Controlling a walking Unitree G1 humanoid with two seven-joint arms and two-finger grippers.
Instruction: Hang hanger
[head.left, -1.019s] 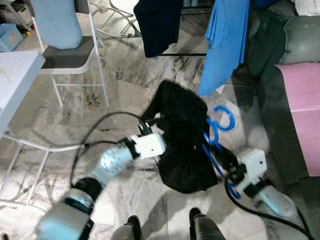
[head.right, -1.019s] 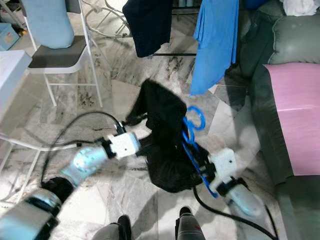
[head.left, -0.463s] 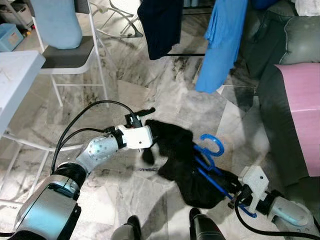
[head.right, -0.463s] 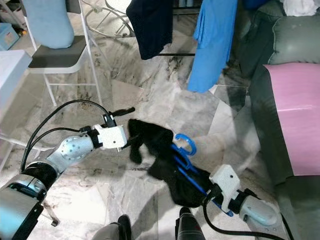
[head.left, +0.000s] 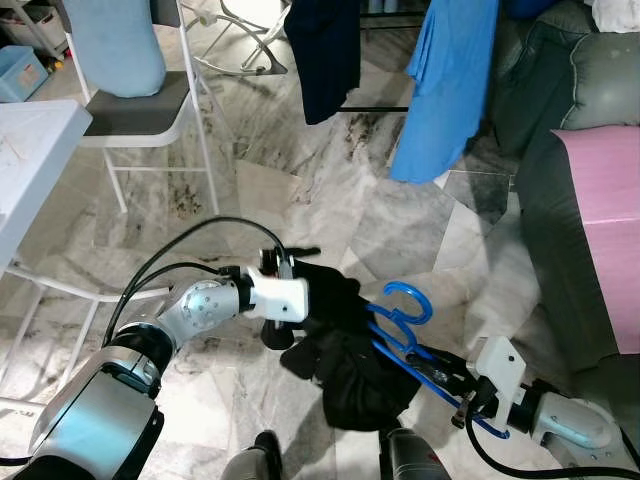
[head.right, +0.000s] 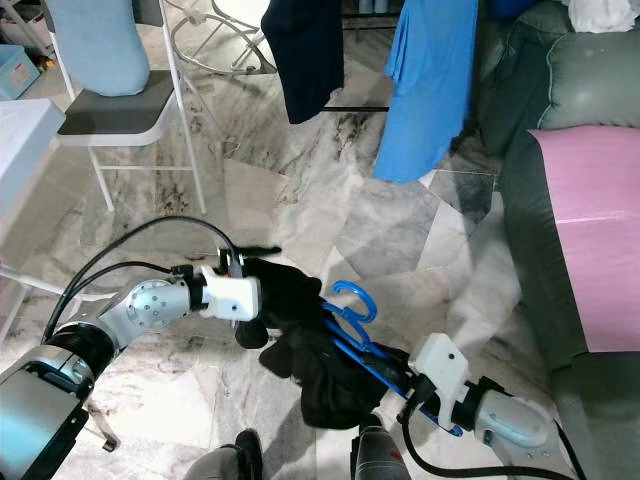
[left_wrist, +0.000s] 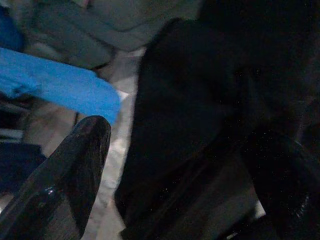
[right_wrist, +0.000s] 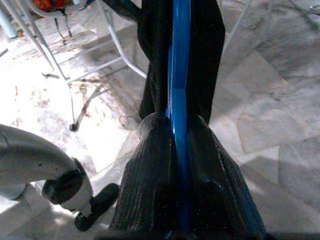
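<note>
One hanger (head.left: 405, 325) in right hand (right_wrist: 177, 150).

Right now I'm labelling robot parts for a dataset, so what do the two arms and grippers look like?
Both arms are silver and rounded, with black joint bands and a white boxy block at each wrist. Black cables loop from the left arm and trail from the right arm. The left gripper and the right gripper each have two long black fingers; the right fingers look finely ribbed.

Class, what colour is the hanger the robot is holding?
Blue; the hanger shows best in the right wrist view.
</note>
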